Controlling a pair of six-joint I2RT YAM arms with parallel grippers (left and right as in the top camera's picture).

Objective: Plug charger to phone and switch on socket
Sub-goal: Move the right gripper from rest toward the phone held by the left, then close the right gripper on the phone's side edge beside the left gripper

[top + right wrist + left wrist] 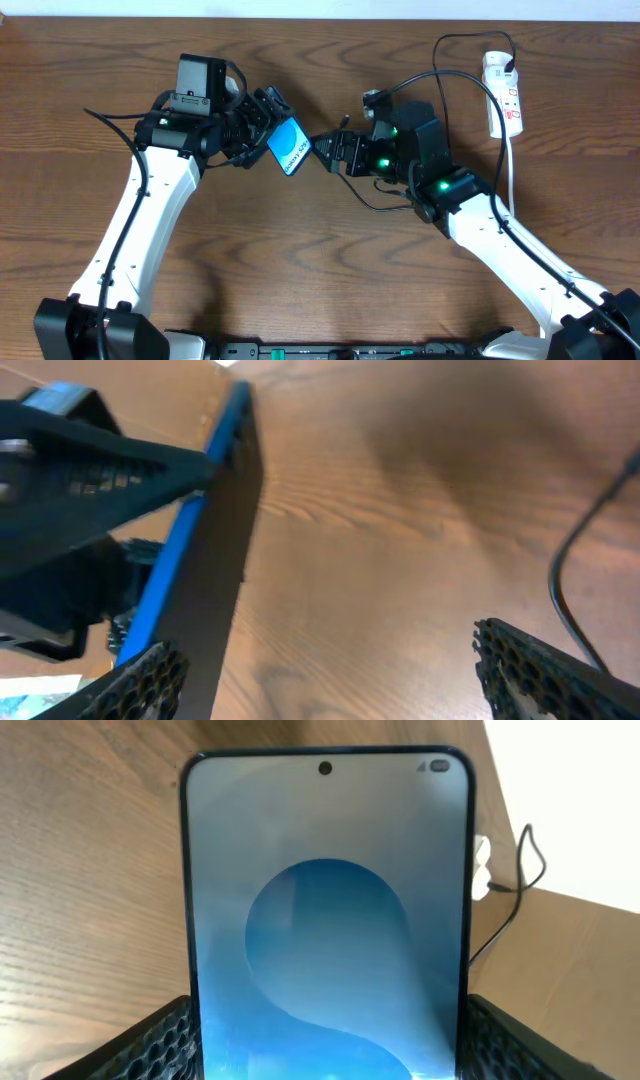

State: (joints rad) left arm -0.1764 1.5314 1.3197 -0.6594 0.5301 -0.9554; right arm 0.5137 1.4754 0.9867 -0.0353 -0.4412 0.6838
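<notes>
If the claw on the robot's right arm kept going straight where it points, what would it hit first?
Most likely the phone, held by the left gripper just ahead of the right gripper. In the right wrist view the phone sits off to one side, so it might only graze it.

Phone [325, 920] bottom out of view

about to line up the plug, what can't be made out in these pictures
- charger plug tip: in the overhead view the cable passes under the right arm, and its end by the right gripper is too small to make out.
- phone port: the left wrist view's bottom edge cuts off its lower end, and the right wrist view shows it edge-on and blurred.
- socket switches: in the overhead view they are too small to tell on or off.
</notes>
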